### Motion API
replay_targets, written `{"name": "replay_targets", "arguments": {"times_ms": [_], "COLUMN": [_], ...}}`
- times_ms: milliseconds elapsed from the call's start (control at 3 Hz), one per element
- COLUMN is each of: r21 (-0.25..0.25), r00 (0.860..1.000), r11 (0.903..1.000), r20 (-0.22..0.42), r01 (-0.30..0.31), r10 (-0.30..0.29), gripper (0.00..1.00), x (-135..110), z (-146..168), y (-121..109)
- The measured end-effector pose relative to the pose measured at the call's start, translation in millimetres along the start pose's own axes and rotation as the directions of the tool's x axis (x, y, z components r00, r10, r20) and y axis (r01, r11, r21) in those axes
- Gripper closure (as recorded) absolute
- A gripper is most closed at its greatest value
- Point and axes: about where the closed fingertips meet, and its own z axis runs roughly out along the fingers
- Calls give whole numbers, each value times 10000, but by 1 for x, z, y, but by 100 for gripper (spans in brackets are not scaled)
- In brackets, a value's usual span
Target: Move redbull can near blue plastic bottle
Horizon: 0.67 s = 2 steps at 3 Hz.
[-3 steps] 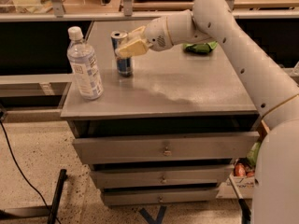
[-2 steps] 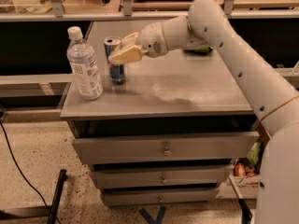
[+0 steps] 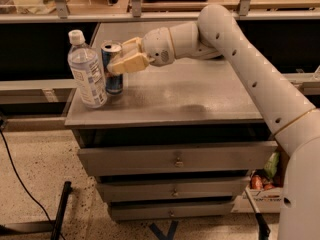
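The redbull can (image 3: 113, 69), blue and silver with a silver top, stands upright on the grey cabinet top (image 3: 190, 96) at its left side. The blue plastic bottle (image 3: 87, 70), clear with a white cap and a blue-and-white label, stands right beside it on the left, almost touching. My gripper (image 3: 120, 59) reaches in from the right and is opening to release the can, its tan fingers (image 3: 131, 62) around the can's upper part.
The white arm (image 3: 240, 54) stretches across the cabinet top from the right. The cabinet's left edge is close to the bottle. Drawers (image 3: 175, 159) sit below. A black cable (image 3: 20, 179) and a black stand leg lie on the floor at left. Shelving stands behind.
My gripper has moved the can left across the cabinet top, from well apart from the bottle to right beside it.
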Motion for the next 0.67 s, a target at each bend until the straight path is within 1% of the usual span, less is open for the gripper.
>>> {"name": "replay_targets", "arguments": {"times_ms": [333, 667], "r21": [-265, -124], "r00": [9975, 9884], "r11": [9972, 9894], "r20": [-61, -457], "r01": [703, 1445], "r10": [-705, -1449], "gripper": [60, 36], "x": [-7, -6], "z": [1, -6], "y": [8, 6]}}
